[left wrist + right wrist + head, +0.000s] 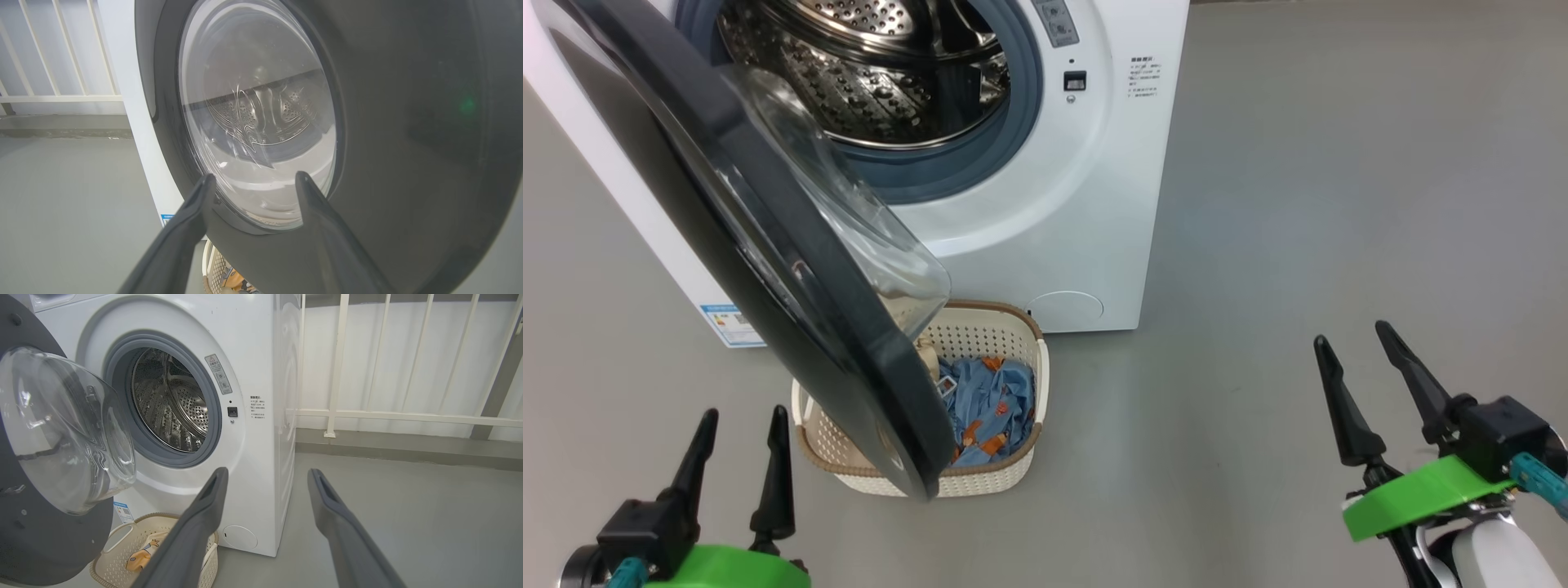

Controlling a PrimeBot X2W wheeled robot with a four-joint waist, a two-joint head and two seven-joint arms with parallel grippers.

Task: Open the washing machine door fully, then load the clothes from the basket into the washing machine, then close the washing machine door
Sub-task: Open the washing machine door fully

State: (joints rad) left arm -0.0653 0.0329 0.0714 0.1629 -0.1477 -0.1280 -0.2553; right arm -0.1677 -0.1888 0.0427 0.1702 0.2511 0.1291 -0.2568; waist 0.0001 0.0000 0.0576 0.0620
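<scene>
Grey floor (1298,245) bears the basket (988,335) of clothes (996,400); both jaws gape wide, empty.

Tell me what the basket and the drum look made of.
The basket looks like matte cream plastic, judging by its even moulded holes; the brown rim seems woven-look plastic. The drum looks like shiny perforated steel, with bright reflections.

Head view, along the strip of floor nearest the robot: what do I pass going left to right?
left tool → basket → right tool. The open washing machine door overlaps the basket, so it is left out.
</scene>
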